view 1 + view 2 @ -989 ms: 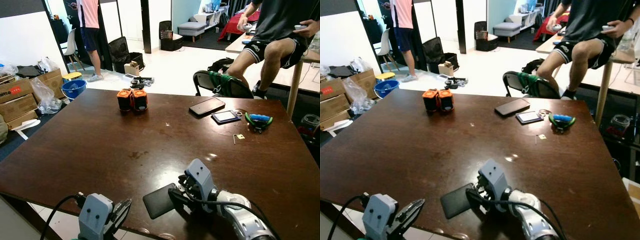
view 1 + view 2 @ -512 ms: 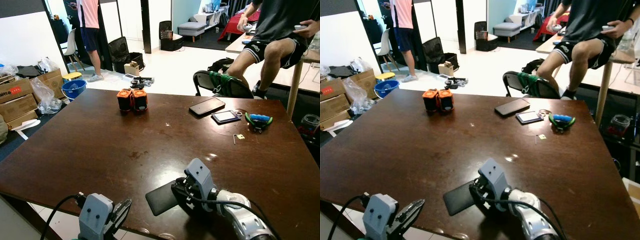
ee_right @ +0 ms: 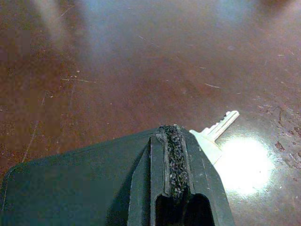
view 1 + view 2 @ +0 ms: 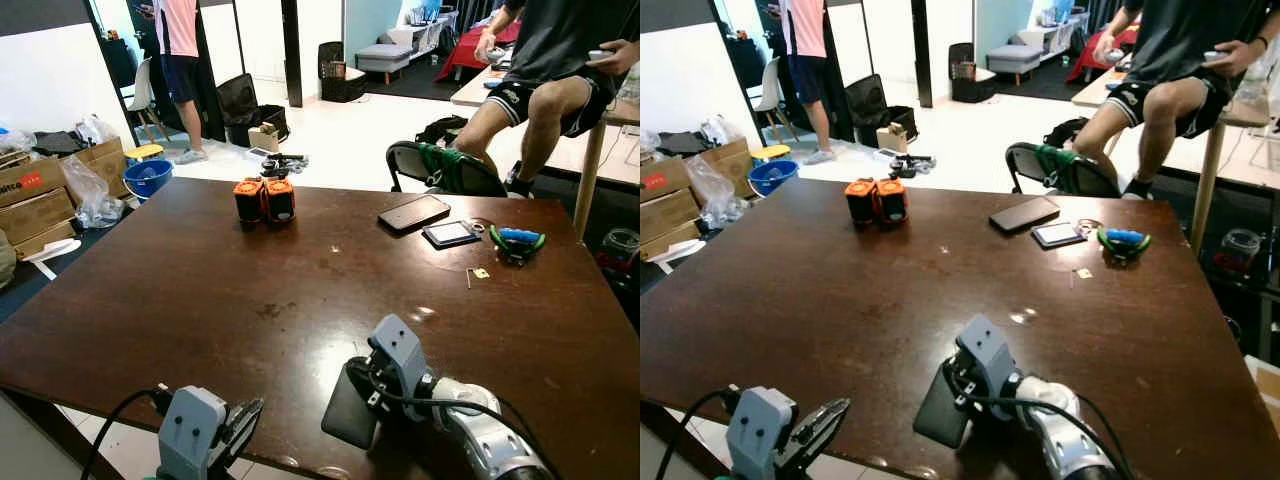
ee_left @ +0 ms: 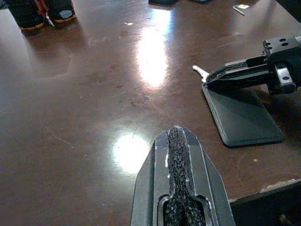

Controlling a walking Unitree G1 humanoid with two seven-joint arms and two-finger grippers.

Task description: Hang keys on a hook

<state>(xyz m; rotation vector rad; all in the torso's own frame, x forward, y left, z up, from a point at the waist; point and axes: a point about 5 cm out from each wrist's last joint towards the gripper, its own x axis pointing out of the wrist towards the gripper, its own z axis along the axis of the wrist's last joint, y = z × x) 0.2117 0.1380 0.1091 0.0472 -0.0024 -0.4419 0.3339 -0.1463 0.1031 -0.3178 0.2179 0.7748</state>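
Observation:
My right gripper (image 4: 362, 382) is low over the near part of the brown table (image 4: 200, 290), shut on a silver key. The key's tip (image 5: 200, 71) pokes out past the fingers (image 3: 171, 150). A dark flat rectangular tag (image 4: 348, 410) hangs from the key under the gripper, down at the table top. My left gripper (image 4: 243, 422) is shut with nothing in it, at the near table edge to the left of the right one.
Far right on the table lie a phone (image 4: 414, 212), a small flat device (image 4: 451, 233), a green-and-blue object (image 4: 517, 241) and a small tag (image 4: 478, 273). Two orange-black objects (image 4: 265, 199) stand at the far edge. A chair (image 4: 440, 168) and a seated person (image 4: 560, 60) are beyond; another person (image 4: 178, 60) stands back left.
The dark tag has swung from pointing left of the right gripper to hanging below it, nearer me. The gripper has stayed shut on the key. The left gripper has not moved.

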